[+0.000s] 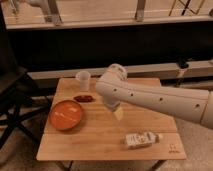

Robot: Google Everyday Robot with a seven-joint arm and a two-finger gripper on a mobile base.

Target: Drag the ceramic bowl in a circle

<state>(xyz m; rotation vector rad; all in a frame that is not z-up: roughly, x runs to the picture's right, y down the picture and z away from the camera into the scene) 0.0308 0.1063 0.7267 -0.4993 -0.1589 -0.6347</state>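
Pale slatted wooden surface (107, 147) across the lower middle of the view. Over its right edge and back half, a thick white arm (160, 100), bent at a rounded elbow near the back centre. Just off the left edge, a dark chair (11, 100), partly cut off by the frame. On the left half, close to the left edge and about midway between front and back, the ceramic bowl (66, 114): wide, shallow, orange-red, darker at the rim, upright, with nothing touching it. Near the front right corner, a pale bottle (142, 139) on its side. Below the elbow, over the middle of the surface, the claw (117, 111), pointed down, spread wide, gripping nothing, to the right of the bowl and apart from it. Near the back edge, left of centre, a small translucent white cup (83, 80), upright. Between cup and bowl, a small dark red item (83, 98) flat on the wood; cannot tell what kind.
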